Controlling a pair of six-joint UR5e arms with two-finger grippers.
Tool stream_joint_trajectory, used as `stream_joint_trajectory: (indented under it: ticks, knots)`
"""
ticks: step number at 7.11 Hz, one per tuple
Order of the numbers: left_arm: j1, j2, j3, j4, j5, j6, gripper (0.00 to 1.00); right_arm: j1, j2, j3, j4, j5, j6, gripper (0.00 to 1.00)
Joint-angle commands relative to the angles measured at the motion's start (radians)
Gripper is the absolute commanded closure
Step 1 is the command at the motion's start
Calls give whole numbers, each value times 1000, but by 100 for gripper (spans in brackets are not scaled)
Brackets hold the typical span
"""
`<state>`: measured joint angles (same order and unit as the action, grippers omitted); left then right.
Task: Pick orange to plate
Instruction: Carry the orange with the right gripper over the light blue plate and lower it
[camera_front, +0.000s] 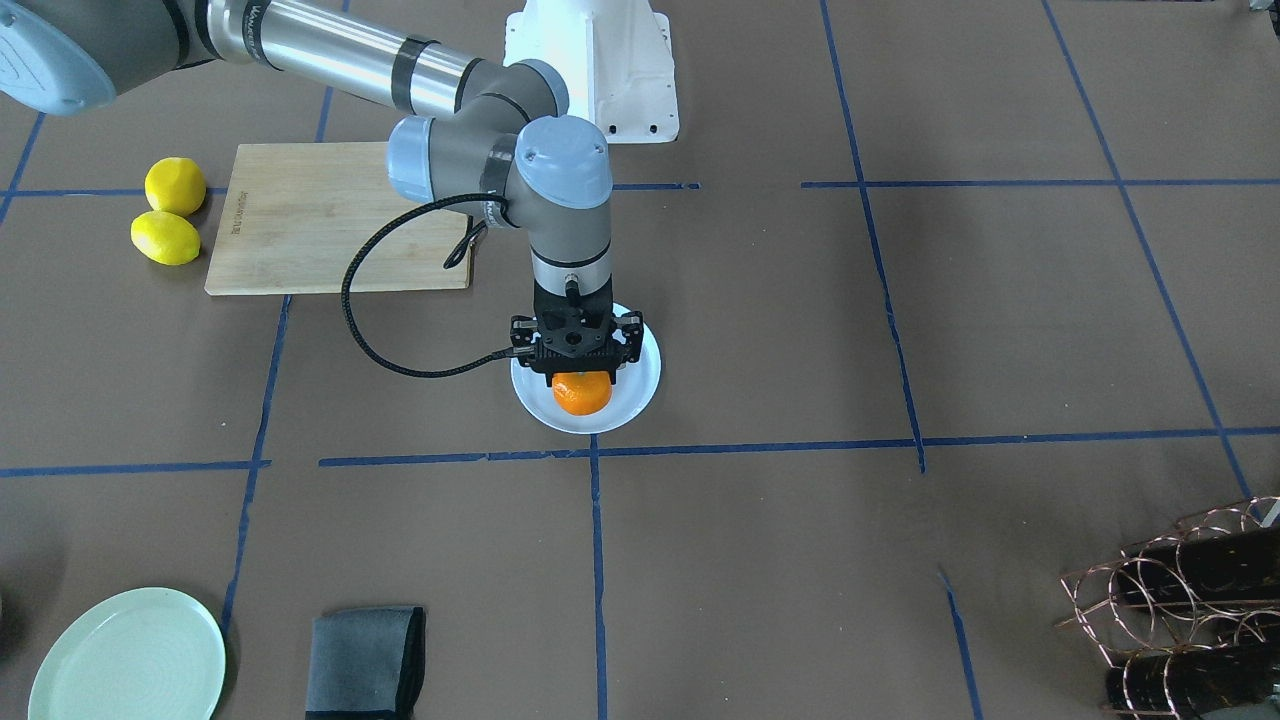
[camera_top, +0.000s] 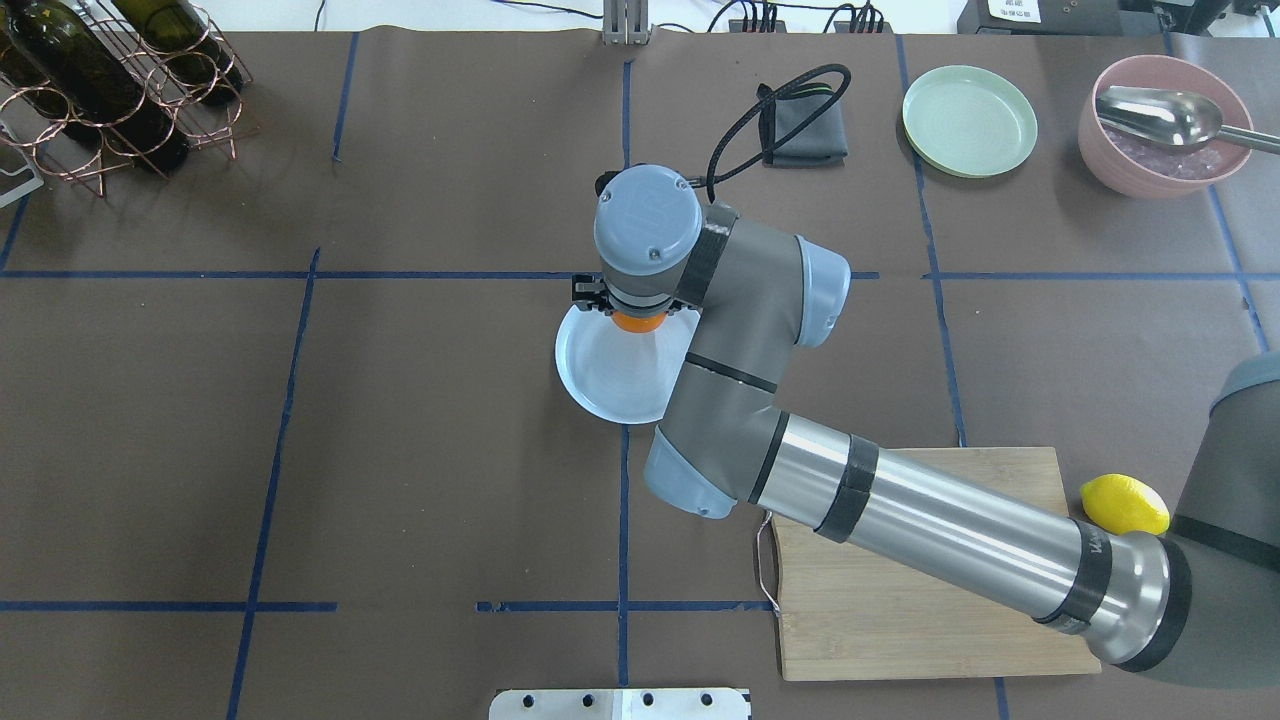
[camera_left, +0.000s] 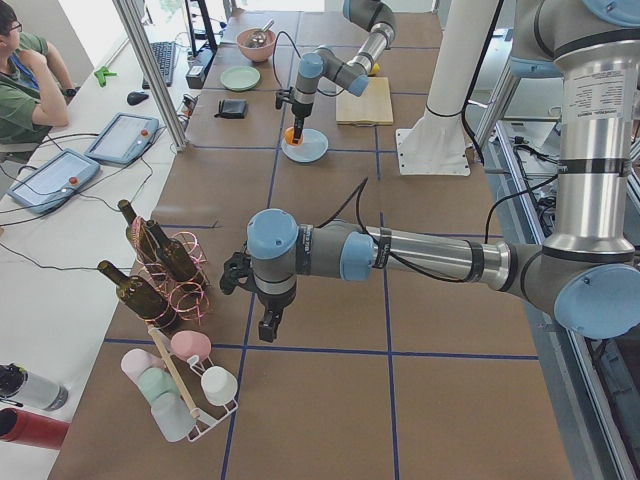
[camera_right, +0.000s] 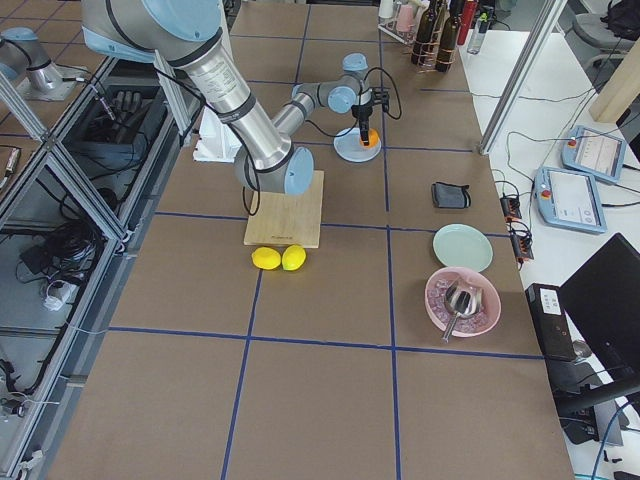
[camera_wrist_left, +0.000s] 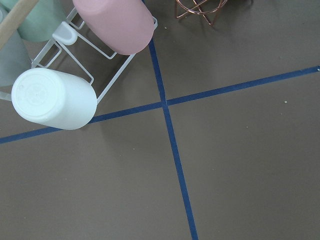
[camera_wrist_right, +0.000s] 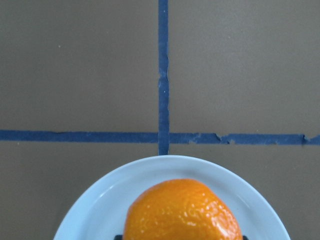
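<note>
The orange (camera_front: 582, 394) sits low over the white plate (camera_front: 640, 385) near the table's middle, toward the plate's operator-side rim. My right gripper (camera_front: 581, 378) points straight down, shut on the orange, its black fingers (camera_front: 612, 372) hugging the fruit's sides. In the right wrist view the orange (camera_wrist_right: 182, 210) fills the bottom centre above the plate (camera_wrist_right: 95, 212). From overhead only a sliver of the orange (camera_top: 636, 322) shows under the wrist. Whether the fruit touches the plate I cannot tell. My left gripper (camera_left: 266, 326) hangs far off near the racks; it is empty, but I cannot tell whether it is open or shut.
Two lemons (camera_front: 170, 210) lie beside a wooden cutting board (camera_front: 330, 215). A pale green plate (camera_front: 130, 655), a grey cloth (camera_front: 365, 660), a pink bowl with a spoon (camera_top: 1160, 125), a wine rack (camera_front: 1190, 600) and a cup rack (camera_wrist_left: 55, 100) ring the table.
</note>
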<state>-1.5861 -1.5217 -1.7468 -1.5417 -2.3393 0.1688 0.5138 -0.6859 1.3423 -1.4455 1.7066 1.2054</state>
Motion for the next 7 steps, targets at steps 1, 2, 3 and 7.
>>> stream_joint_trajectory:
  ticks: [1,2,3,7]
  knots:
    - [0,0,-8,0,0,0,0,-27,3,-11,-12,-8,46,10]
    - [0,2,-10,0,0,0,0,-26,3,-9,-12,-7,46,0]
    - [0,2,-8,0,0,-2,0,-24,2,-3,-13,-4,40,0]
    - [0,2,-8,3,0,0,0,193,-52,208,-197,252,-131,0]
